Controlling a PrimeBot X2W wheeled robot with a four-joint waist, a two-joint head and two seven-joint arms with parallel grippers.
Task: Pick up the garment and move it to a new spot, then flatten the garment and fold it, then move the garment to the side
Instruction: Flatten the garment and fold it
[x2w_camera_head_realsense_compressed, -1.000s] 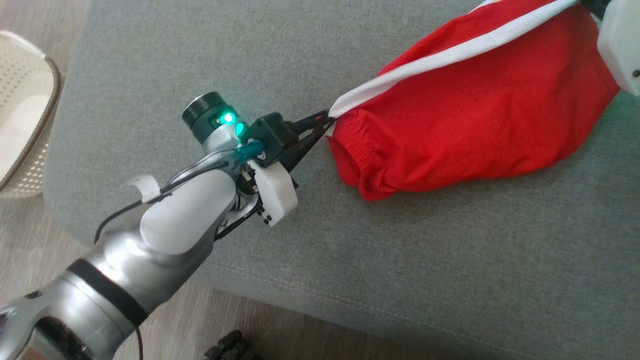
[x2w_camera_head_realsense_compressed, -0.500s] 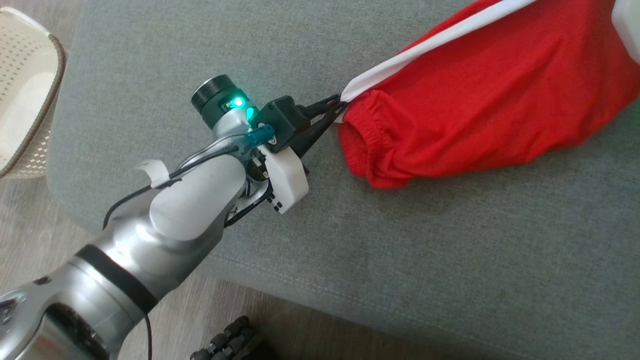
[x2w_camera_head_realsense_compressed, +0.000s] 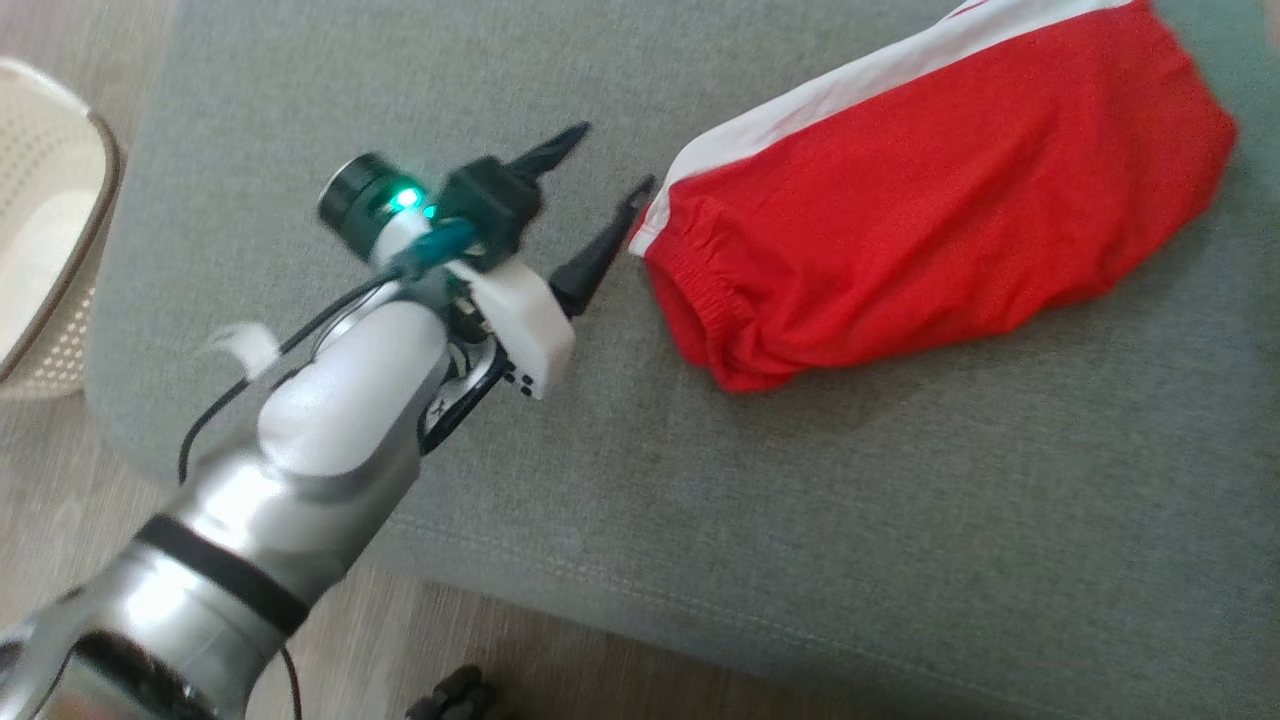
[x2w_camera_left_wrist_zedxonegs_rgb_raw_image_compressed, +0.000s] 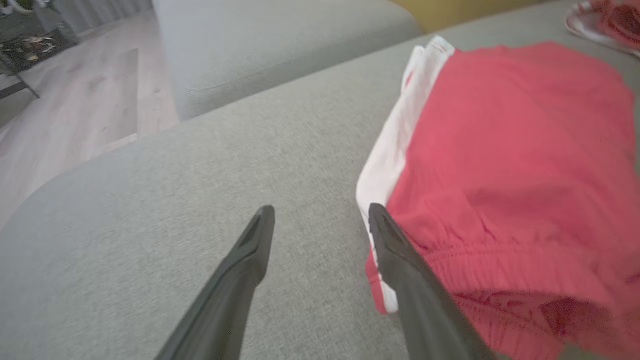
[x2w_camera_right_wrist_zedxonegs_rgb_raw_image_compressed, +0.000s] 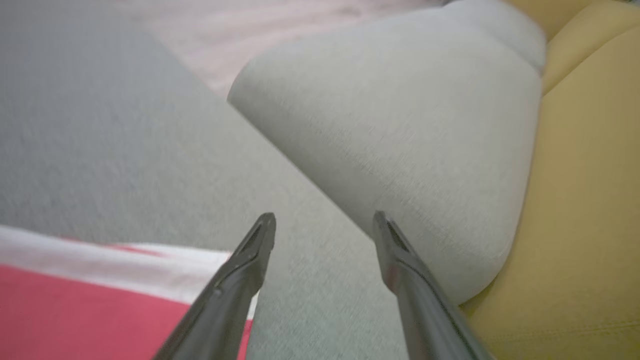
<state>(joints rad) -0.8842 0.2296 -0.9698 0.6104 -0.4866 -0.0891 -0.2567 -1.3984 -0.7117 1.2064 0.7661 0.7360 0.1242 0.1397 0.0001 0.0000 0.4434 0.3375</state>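
- Head view: the garment (x2w_camera_head_realsense_compressed: 930, 190) lies on the grey cushion (x2w_camera_head_realsense_compressed: 800, 500). It looks like soft, light, limp cloth. The left gripper (x2w_camera_head_realsense_compressed: 612, 158) gapes empty, one tip just beside the waistband (x2w_camera_head_realsense_compressed: 700, 300). The garment's far edge is cut off.
- Left wrist view: the gathered elastic looks like the firmest hold. The layers beneath are hidden.
- Right wrist view: the right gripper (x2w_camera_right_wrist_zedxonegs_rgb_raw_image_compressed: 324, 216) is spread wide and empty. The garment's striped edge is blurred and cut off.

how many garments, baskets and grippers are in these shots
garment: 1 (red with a white stripe)
basket: 1 (cream)
grippers: 2, the left gripper and the right gripper, both open
total: 4
not counted: a blurred red and white thing at the far corner of the left wrist view, too unclear to name
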